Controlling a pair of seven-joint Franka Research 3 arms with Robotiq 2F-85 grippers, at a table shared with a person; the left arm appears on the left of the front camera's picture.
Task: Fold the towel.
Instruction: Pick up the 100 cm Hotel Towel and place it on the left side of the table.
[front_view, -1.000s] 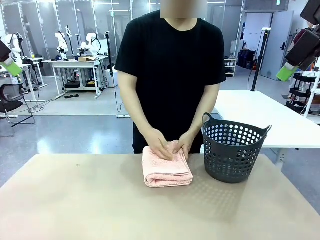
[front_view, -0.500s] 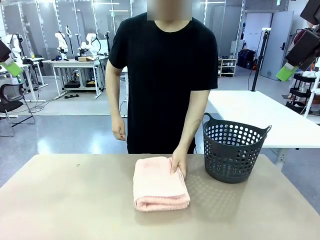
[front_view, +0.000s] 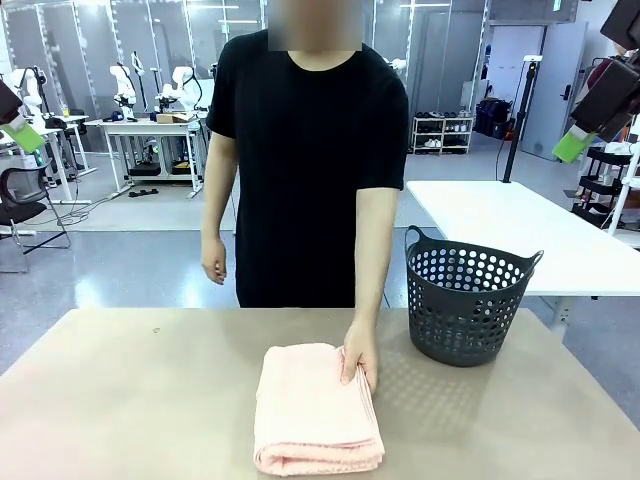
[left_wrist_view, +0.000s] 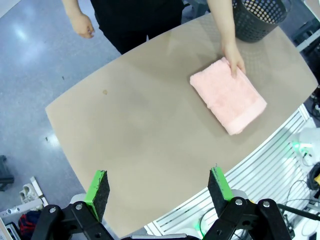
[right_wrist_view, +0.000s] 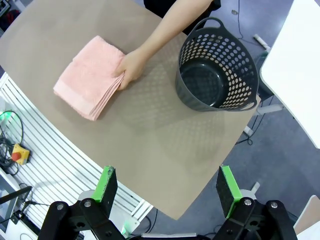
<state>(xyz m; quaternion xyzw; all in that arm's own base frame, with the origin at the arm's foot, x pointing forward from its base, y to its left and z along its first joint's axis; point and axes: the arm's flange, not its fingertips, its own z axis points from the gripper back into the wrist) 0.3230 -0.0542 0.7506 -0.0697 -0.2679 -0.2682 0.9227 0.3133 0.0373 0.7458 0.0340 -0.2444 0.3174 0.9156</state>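
Observation:
The salmon-pink towel (front_view: 318, 408) lies folded into a thick rectangle on the tan table (front_view: 140, 400), near its front edge and just right of centre. The person's hand (front_view: 358, 362) rests on the towel's far right corner; their other hand hangs at their side. In the left wrist view, my left gripper (left_wrist_view: 159, 192) hangs open high above the table, with the towel (left_wrist_view: 227, 97) far below. My right gripper (right_wrist_view: 167, 192) is also open and high up, looking down on the towel (right_wrist_view: 90, 77). Neither gripper holds anything.
A dark grey perforated basket (front_view: 467, 305) stands empty at the table's far right, close to the towel and the person's arm. A white table (front_view: 530, 235) stands behind it. The table's left half is bare.
The person has slid the folded towel across the table toward my side with one hand and dropped the other hand to their side. Both grippers have stayed where they were.

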